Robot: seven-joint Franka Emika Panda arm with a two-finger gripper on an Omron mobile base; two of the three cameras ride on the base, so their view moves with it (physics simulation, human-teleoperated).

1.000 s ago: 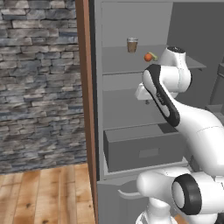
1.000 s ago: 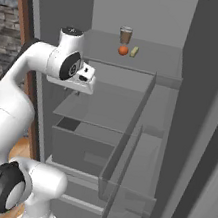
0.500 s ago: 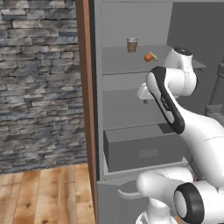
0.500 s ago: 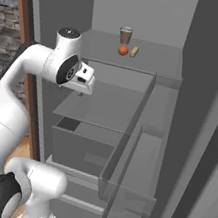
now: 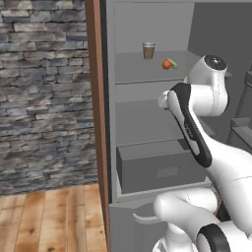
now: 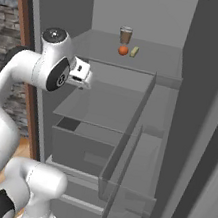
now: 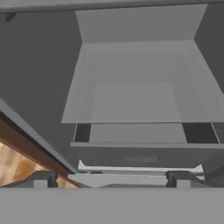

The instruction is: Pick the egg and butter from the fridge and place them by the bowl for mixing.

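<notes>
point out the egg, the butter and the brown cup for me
egg (image 6: 123,50): right base view, middle of the orange ball on the top shelf.
butter (image 6: 134,51): right base view, middle of the pale stick.
brown cup (image 5: 148,50): left base view, its side wall.

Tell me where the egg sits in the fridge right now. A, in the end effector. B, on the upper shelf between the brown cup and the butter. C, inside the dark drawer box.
B: the egg rests on the upper shelf, just in front of the brown cup with the butter beside it.
</notes>
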